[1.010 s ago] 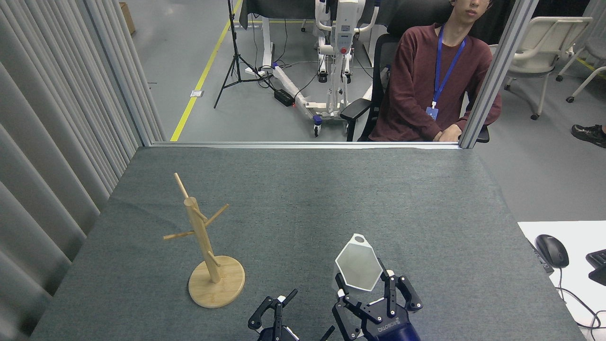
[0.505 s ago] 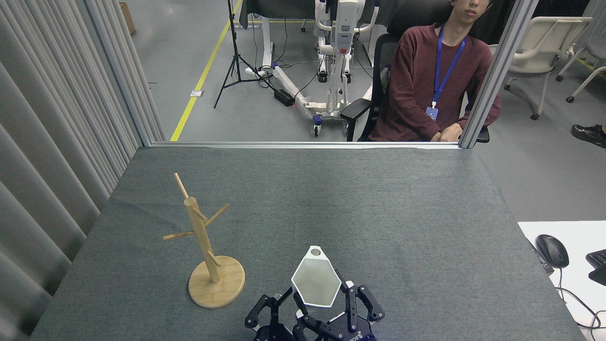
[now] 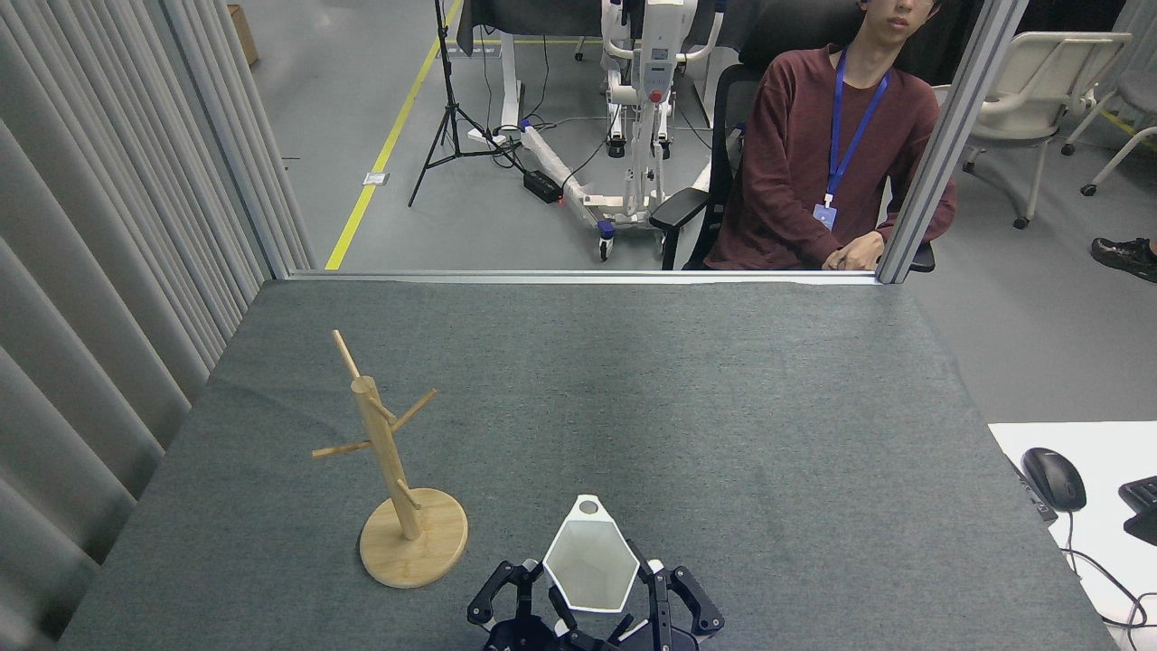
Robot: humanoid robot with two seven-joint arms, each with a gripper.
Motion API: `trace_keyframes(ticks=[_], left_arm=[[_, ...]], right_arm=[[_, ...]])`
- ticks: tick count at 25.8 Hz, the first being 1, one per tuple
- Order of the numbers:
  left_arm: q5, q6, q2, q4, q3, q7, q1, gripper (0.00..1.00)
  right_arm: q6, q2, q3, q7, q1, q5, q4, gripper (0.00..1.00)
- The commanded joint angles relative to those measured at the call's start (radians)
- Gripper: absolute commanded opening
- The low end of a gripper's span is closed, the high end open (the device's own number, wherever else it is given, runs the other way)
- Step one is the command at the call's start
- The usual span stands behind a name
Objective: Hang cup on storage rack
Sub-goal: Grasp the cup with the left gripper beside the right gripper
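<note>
Where the near edge of the grey felt-covered table [image 3: 633, 398] meets the bottom of the head view, the white faceted cup with a hexagonal mouth [image 3: 592, 565] is held mouth-up and tilted toward the camera. Its interior is seen to be white and bare, with nothing inside. A small tab with a round hole [image 3: 588, 507] is located at the far point of the rim.

The cup is flanked by the two black grippers. The right gripper [image 3: 646, 601] is positioned at the cup's right and lower side, with dark fingers [image 3: 657, 592] pressed against the cup wall; the cup is gripped by this claw. The left gripper [image 3: 517, 604] is located just beside the cup's left side, near the rim. Whether its claw is spread or closed cannot be told, since most of it is cut off by the frame edge and hidden by the cup.

The light bamboo storage rack with a round disc base, an upright post and thin angled pegs [image 3: 384, 452] is placed upright on the table to the left of the cup, near but apart from it. No cup is carried on any peg.

Beyond the table, a person in a maroon sweater with a blue lanyard [image 3: 827, 154] is seated on a black chair. A black computer mouse [image 3: 1054, 477] is seen on a white surface at the right.
</note>
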Motion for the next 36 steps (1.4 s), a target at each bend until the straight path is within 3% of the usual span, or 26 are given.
trace_keyframes(ticks=[1, 7, 10, 12, 14, 17, 19, 21, 29, 36], left_arm=[[0.0, 0.0, 0.0, -0.001, 0.001, 0.001, -0.001, 1.0], [0.0, 0.0, 0.003, -0.001, 0.004, 0.006, -0.004, 0.99], [0.0, 0.001, 0.006, -0.001, 0.004, 0.009, -0.004, 0.84], [0.0, 0.004, 0.007, -0.003, 0.004, 0.009, -0.004, 0.84], [0.0, 0.015, 0.01, -0.004, 0.004, 0.009, -0.004, 0.74], [0.0, 0.015, 0.014, -0.006, 0.004, 0.01, -0.004, 0.68], [0.0, 0.017, 0.016, -0.007, 0.004, 0.01, -0.004, 0.62], [0.0, 0.017, 0.014, -0.007, 0.004, 0.012, -0.004, 0.63], [0.0, 0.017, 0.014, -0.007, 0.004, 0.01, -0.004, 0.64], [0.0, 0.018, 0.011, -0.006, 0.004, 0.01, -0.006, 0.65]], right_arm=[[0.002, 0.0, 0.023, 0.001, 0.001, 0.016, 0.002, 0.64], [0.007, 0.0, 0.024, 0.001, 0.001, 0.017, 0.005, 0.64], [0.007, 0.0, 0.024, 0.001, 0.001, 0.017, 0.005, 0.64], [0.007, 0.0, 0.029, 0.001, 0.002, 0.017, 0.005, 0.64], [0.008, 0.0, 0.041, 0.001, 0.002, 0.019, 0.005, 0.64], [0.008, 0.0, 0.043, 0.001, 0.002, 0.019, 0.005, 0.65], [0.008, 0.0, 0.043, 0.001, 0.002, 0.019, 0.005, 0.71], [0.027, 0.0, 0.043, 0.0, 0.002, 0.017, 0.005, 1.0], [0.024, 0.0, 0.036, -0.049, 0.002, 0.009, 0.001, 0.99], [0.022, 0.006, 0.03, -0.183, -0.002, 0.003, -0.019, 0.99]])
